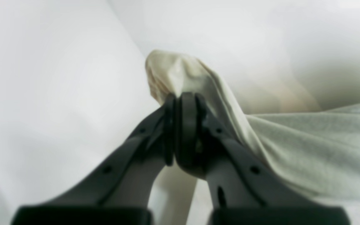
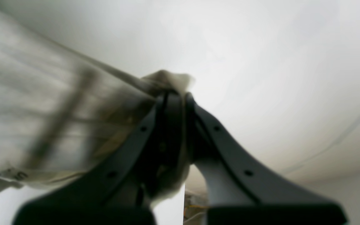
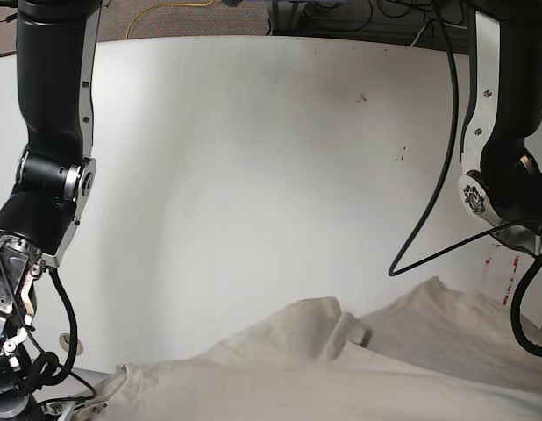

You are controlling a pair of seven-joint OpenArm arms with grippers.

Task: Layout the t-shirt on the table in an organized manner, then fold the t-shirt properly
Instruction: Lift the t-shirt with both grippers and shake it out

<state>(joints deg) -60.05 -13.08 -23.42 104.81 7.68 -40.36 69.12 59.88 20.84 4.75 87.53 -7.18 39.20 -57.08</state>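
T-shirt lies bunched at the near edge of the white surface; left fingers and right fingers each pinch a bit of it.

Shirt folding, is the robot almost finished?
Not yet. Done: both claws have grabbed cloth, the left claw and right claw each shut on a bunch of the shirt. In hand: it hangs stretched between them, rumpled at the table's near edge. Left: laying it flat, then every fold.
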